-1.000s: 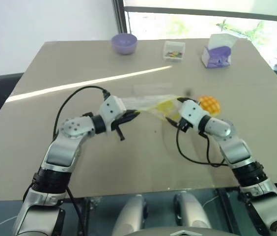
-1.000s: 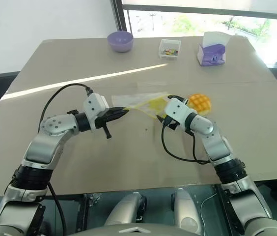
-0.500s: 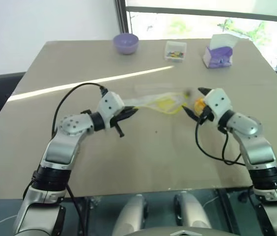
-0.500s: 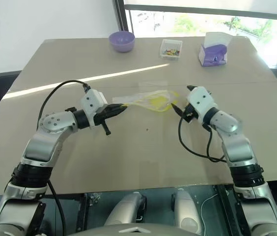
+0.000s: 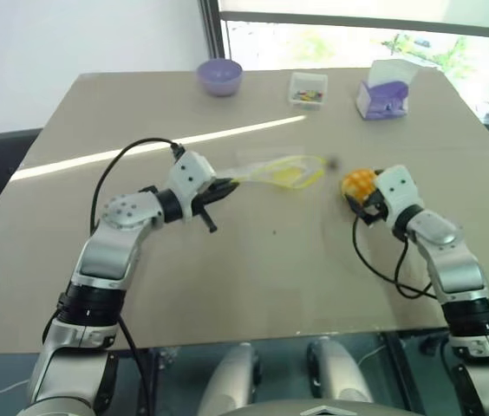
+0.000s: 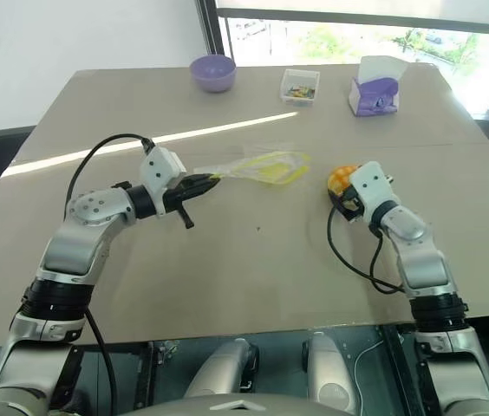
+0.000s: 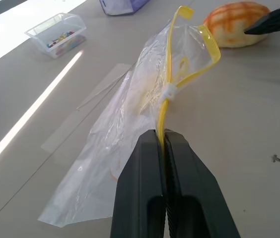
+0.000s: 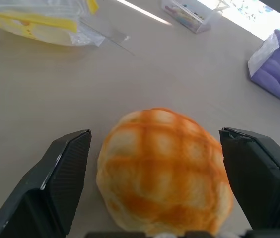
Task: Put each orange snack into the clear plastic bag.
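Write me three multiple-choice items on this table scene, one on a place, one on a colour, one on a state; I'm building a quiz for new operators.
1. Where is the bun?
A. Inside the bag
B. On the table between the right gripper's open fingers
C. In the purple bowl

2. What colour is the strip along the bag's mouth?
A. Yellow
B. Red
C. Blue

3. What is the left gripper doing?
A. Standing open over the bun
B. Shut on the small clear box
C. Shut on the bag's strip

Answers:
1 B, the right gripper has a finger on each side of the bun, apart from it.
2 A, the left wrist view shows it yellow.
3 C, its fingers pinch the strip.
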`<act>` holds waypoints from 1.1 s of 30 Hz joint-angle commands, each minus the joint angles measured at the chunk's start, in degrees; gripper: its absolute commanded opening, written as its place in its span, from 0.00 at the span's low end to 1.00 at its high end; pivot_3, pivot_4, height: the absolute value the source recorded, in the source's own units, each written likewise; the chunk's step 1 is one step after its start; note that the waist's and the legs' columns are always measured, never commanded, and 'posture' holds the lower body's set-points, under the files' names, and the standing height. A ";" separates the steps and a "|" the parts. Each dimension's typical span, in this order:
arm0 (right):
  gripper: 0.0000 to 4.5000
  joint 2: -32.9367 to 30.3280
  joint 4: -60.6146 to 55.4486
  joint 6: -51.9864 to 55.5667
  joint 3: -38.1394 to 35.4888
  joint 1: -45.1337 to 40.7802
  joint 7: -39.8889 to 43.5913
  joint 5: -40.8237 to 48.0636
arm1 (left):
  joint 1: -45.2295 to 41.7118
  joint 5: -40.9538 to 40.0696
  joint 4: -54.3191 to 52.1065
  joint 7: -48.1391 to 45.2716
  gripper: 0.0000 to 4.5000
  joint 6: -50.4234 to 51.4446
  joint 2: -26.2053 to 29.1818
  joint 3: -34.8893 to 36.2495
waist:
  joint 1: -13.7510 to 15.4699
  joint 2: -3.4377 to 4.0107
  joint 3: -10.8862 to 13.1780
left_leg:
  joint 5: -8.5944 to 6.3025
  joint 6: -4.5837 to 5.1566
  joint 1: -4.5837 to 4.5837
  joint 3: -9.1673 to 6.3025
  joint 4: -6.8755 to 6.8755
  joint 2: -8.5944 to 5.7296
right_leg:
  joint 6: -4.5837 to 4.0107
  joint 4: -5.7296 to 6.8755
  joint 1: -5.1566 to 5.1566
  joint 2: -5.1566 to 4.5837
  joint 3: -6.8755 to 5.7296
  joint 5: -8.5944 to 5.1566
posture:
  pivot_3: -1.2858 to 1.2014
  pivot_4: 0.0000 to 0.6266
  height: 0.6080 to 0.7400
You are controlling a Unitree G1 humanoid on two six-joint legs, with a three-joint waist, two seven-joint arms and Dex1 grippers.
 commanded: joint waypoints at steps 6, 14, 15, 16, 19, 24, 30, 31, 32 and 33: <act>0.99 2.22 4.29 4.52 -1.63 -1.63 -5.99 -0.54 | -0.75 -0.32 -1.42 0.67 0.00 -0.11 0.93 2.10 | 0.01 0.00 0.00 | 0.07 -0.12 0.00 0.00 0.00 -0.01 | 0.00 0.00 0.00 -0.01 0.00 0.00 | 0.52 0.24 1.00; 0.57 3.69 9.85 3.44 -2.47 -3.73 -6.80 1.16 | -1.22 -0.30 -1.25 1.00 0.00 -0.34 0.74 2.17 | 0.00 -0.03 -0.03 | 0.06 -0.10 0.01 0.00 0.02 -0.01 | 0.00 0.01 0.02 -0.01 -0.01 0.00 | 0.52 0.24 1.00; 0.46 3.74 9.87 3.18 -2.52 -3.94 -6.69 1.25 | -1.28 -0.35 -1.22 1.00 0.00 -0.35 0.72 2.20 | -0.02 -0.03 -0.03 | 0.06 -0.10 0.01 -0.01 0.02 -0.01 | 0.00 0.01 0.02 0.00 -0.01 0.00 | 0.52 0.24 1.00; 0.38 3.71 9.84 2.72 -2.43 -4.15 -6.63 1.17 | -1.40 -0.47 -1.09 0.96 0.00 -0.34 0.71 2.32 | -0.05 -0.03 -0.03 | 0.06 -0.10 0.01 -0.01 0.02 -0.01 | 0.00 0.01 0.02 0.00 -0.01 0.00 | 0.52 0.24 1.00; 0.09 2.12 6.92 -1.81 -1.25 -3.72 -5.05 0.19 | -1.19 -0.68 -1.25 1.13 0.00 -0.13 0.58 2.55 | -0.15 -0.03 -0.03 | 0.06 -0.10 0.01 0.00 0.02 -0.01 | 0.00 0.02 0.01 0.00 0.00 0.00 | 0.52 0.24 1.00; 0.02 0.10 -2.11 -6.73 -0.44 -2.26 0.63 2.48 | -1.52 -0.49 -0.99 1.15 0.00 -0.22 -0.01 1.99 | -0.36 0.01 -0.01 | 0.05 -0.09 0.01 0.01 0.00 0.00 | 0.00 0.02 0.00 0.00 0.01 0.00 | 0.52 0.24 1.00; 0.02 -2.03 -13.46 -2.84 1.50 -0.63 7.75 6.23 | -2.61 0.29 -0.18 0.42 0.00 -1.41 -0.30 0.78 | -0.14 0.01 0.00 | -0.03 0.05 -0.01 -0.02 0.02 0.00 | 0.01 0.00 0.01 0.00 -0.03 0.00 | 0.52 0.24 1.00; 0.02 -2.10 -14.35 -2.30 1.95 -0.66 8.40 6.53 | -2.78 0.57 0.00 0.26 0.00 -1.88 -0.24 0.53 | -0.14 0.01 0.00 | -0.03 0.05 -0.01 -0.02 0.02 0.00 | 0.01 0.00 0.01 0.00 -0.03 0.00 | 0.52 0.24 1.00; 0.02 -1.94 -14.70 -1.64 2.18 -0.90 8.70 6.88 | -2.94 0.84 0.21 0.17 0.00 -2.27 -0.21 0.33 | -0.11 0.02 0.00 | -0.03 0.05 -0.01 -0.02 0.02 0.00 | 0.01 0.00 0.01 0.00 -0.02 0.00 | 0.52 0.24 1.00; 0.02 -1.76 -14.64 -1.24 2.52 -1.34 8.81 6.85 | -3.08 1.05 0.37 0.15 0.00 -2.64 -0.24 0.19 | -0.10 0.02 0.00 | -0.03 0.05 -0.01 -0.02 0.02 0.00 | 0.01 0.00 0.01 0.00 -0.03 0.00 | 0.52 0.24 1.00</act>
